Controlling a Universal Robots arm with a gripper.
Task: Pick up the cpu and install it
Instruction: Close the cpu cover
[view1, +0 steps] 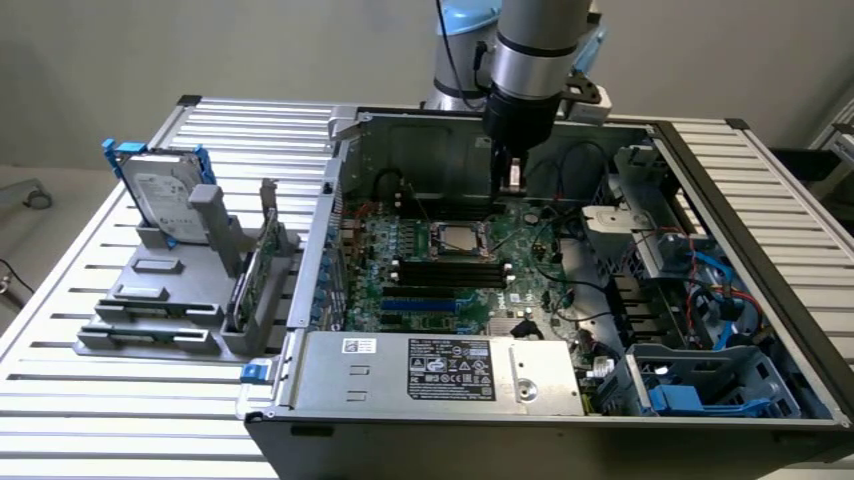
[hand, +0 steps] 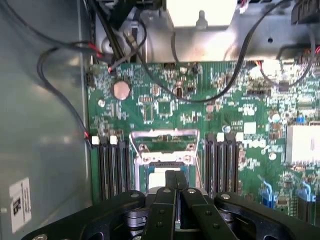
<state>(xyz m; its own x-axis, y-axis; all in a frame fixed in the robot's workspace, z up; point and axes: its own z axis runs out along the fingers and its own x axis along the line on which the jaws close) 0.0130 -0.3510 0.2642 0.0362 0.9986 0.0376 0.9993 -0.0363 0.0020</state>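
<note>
Poised inside the open computer case, the hand hangs from the arm just above the motherboard. In the wrist view its two black fingers are drawn narrow, tips together, and I can make out nothing pinched between them.

The cpu appears to lie flat in its socket near the middle of the board, next to the long black memory slots. In the wrist view it shows as a pale square just beyond the fingertips, partly hidden by them, with the socket's metal retaining frame tipped up open behind it. The case stands on a slatted metal counter.

As a thing to handle, the chip looks light, thin and stiff. Its smooth metal top would likely be slippery, and its underside is probably fragile. The sound hold, I judge, is across two opposite edges of the thin rim, with the chip kept level and no load pressed onto its face.
</note>
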